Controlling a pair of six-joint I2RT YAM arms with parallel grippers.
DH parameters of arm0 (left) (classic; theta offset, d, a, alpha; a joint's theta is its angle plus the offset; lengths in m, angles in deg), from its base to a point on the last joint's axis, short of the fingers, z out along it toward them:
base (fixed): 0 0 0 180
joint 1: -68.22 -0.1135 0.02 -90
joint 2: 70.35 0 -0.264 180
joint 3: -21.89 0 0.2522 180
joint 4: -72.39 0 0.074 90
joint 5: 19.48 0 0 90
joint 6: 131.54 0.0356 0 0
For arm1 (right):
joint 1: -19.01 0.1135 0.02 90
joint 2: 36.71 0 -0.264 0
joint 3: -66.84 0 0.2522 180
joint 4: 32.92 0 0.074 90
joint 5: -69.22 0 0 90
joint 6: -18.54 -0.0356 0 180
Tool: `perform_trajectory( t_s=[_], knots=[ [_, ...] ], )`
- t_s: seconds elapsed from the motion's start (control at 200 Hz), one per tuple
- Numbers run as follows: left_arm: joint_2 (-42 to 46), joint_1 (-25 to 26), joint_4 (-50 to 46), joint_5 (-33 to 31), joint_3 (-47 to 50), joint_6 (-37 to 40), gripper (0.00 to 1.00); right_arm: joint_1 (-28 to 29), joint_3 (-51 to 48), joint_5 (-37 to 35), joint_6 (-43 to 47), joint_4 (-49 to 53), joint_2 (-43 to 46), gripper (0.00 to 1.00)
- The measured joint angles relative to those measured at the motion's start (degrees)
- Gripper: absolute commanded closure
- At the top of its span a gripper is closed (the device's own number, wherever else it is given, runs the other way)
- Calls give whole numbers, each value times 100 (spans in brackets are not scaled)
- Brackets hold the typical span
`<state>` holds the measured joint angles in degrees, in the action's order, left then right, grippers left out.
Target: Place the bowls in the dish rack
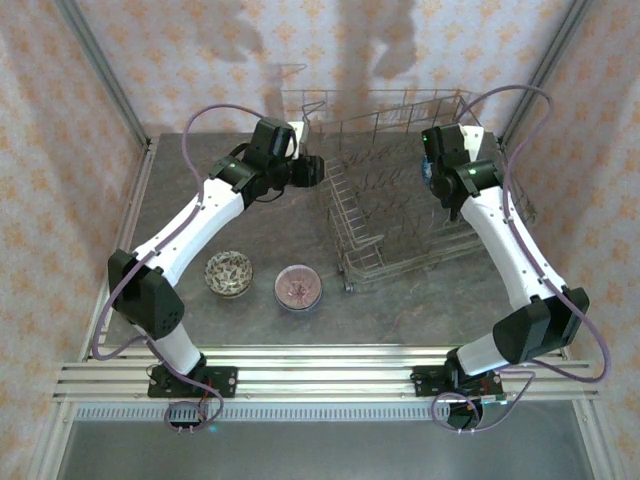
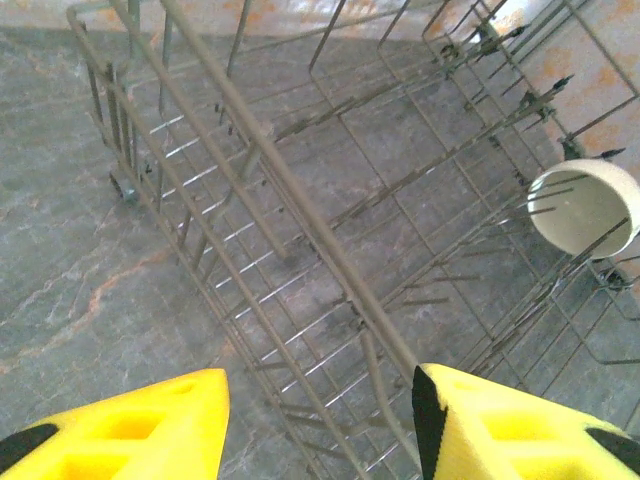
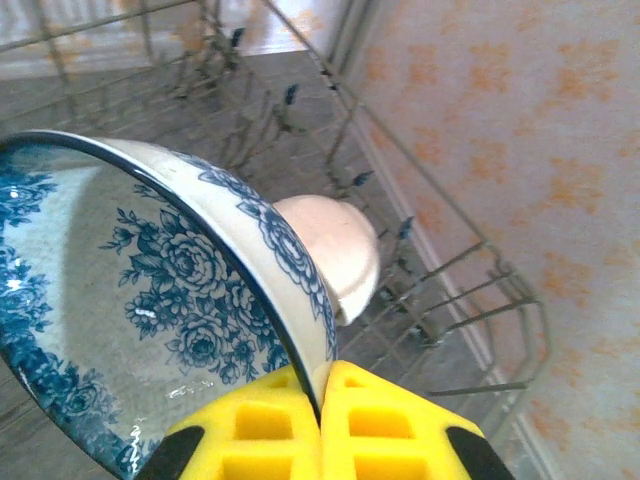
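Worktop [image 1: 400, 300], grey, stone-look. Nearest the bases we list two loose bowls, the patterned bowl [image 1: 229, 273] and the pink bowl [image 1: 298, 287]. Both are glazed, round and mouth up, nearer the left arm.

Left fingers [image 2: 130, 420]: yellow, parted, empty, at the rack's left wall.

Right fingers [image 3: 390, 425]: pinched on the rim of the blue bowl [image 3: 150, 300], floral glaze, held on edge over the rack [image 1: 355, 250] of thin grey wire.

Cream bowl [image 3: 335, 250]: plain, among the tines just beyond. We judge the set-down lies downward, on its near side.
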<state>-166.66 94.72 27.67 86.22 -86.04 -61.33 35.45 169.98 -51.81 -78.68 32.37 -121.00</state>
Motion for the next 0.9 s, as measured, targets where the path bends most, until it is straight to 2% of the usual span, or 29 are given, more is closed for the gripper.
perform_trajectory(
  t_s=[0.505,0.901],
  knots=[
    [197,-79,105,-7,251,-13,47,-50,61,-1213,26,120,-894,100],
    [197,-116,127,-15,291,-15,46,-114,61,-1722,291,98,-1331,100]
  ],
)
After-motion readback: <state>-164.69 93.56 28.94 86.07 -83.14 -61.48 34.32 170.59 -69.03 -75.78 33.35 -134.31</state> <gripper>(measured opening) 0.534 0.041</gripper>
